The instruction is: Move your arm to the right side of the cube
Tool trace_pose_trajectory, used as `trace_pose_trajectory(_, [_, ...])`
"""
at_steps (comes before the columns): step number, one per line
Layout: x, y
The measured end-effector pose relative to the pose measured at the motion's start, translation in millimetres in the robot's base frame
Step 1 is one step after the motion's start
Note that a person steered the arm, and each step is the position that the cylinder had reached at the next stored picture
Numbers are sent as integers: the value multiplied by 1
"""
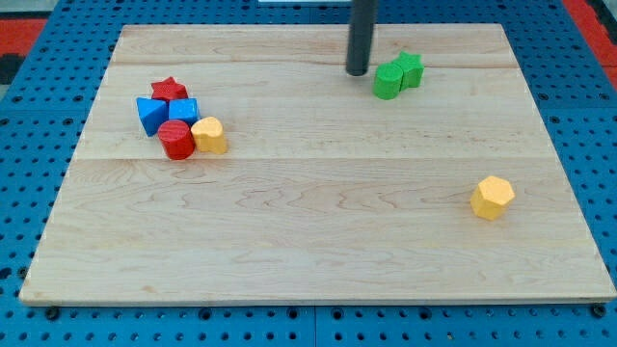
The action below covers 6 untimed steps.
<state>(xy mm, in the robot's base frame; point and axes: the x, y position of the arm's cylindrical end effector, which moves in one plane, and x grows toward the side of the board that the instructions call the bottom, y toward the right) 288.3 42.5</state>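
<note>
Dark and straight, the rod comes down from the view's top and my tip (358, 71) sits on the pale wooden desk (318, 241), holding nothing, since there is no pincer on this arm. Just to the view's right of my tip sits the green cylinder (388, 82), close but apart, and touching that cylinder on its far right is a second green block (412, 68), shape hard to make out. Well off to the view's left of my tip is the cluster: the blue cube (184, 110) sits in the middle of it, with the red star (169, 90) just above, another blue block (150, 115) against its left, the red cylinder (176, 140) just below and the yellow block (209, 135) at its lower right. Far to the lower right of my tip, alone, a yellow hexagonal block (493, 197).
</note>
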Motion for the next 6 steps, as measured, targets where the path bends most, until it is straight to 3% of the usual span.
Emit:
trace_pose_trajectory(1, [9,-82])
trace_pose_trajectory(2, [17,-95])
trace_pose_trajectory(3, [13,-95])
trace_pose_trajectory(4, [47,-79])
trace_pose_trajectory(6, [91,1])
